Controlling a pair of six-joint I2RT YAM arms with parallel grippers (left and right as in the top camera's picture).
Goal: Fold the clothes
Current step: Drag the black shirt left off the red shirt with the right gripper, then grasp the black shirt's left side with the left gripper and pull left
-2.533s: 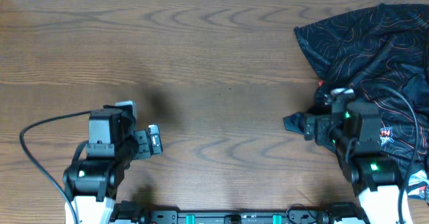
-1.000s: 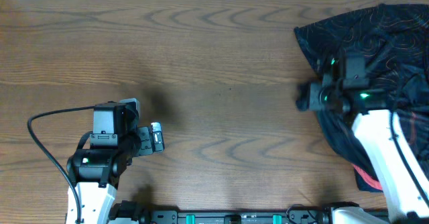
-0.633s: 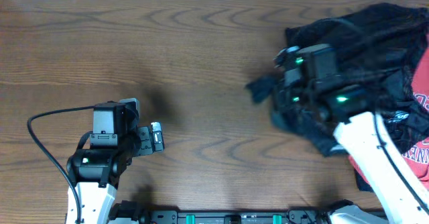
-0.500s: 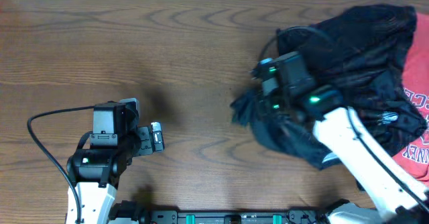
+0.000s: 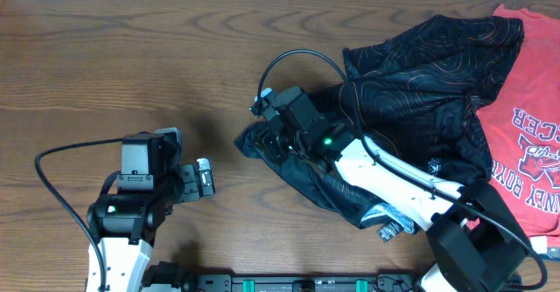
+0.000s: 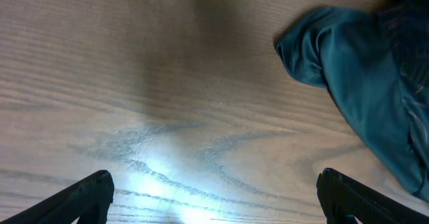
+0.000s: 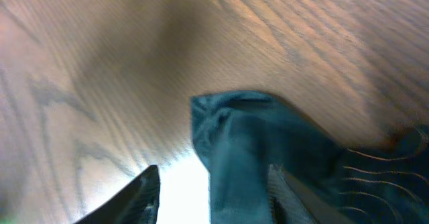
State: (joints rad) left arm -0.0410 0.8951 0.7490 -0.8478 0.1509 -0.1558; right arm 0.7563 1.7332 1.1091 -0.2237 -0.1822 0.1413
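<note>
Both spread: L gripper (image 6: 214,184), R gripper (image 7: 211,184); jersey (image 5: 420,73) now central, prev. far right.

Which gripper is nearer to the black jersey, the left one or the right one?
Right. The right gripper is over a corner of the black jersey, with cloth between its open jaws. The left gripper is apart from it, further left.

Overhead camera looks straight down on the table (image 5: 131,56) from well above. Each wrist camera sits close over it, angled forward and down. Both catch the black jersey (image 5: 411,73) corner also seen overhead.
</note>
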